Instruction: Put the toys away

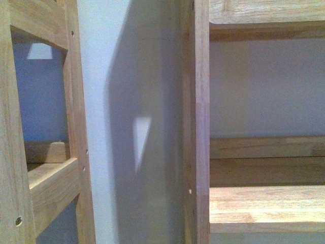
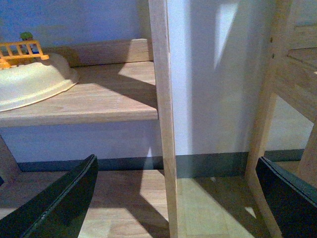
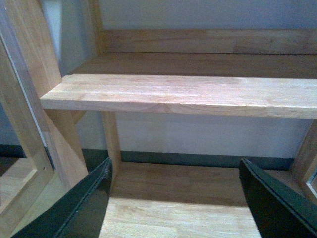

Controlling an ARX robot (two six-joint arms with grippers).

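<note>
wooden shelves [image 1: 266, 208] fill my front camera. both my left gripper [image 2: 173, 198] and right gripper [image 3: 173, 198] hang spread wide, holding nothing (a cream bowl [image 2: 29, 84] sits shelved); i can't see the plush toy.

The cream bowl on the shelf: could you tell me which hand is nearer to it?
Left. The cream bowl lies on the shelf above the open left hand; the open right hand faces a bare shelf.

Home-like room, pale wooden open shelving units [image 1: 264, 203], white wall [image 1: 101, 101], dark skirting board [image 2: 208, 163], light wood-plank floor [image 3: 173, 213]
</note>
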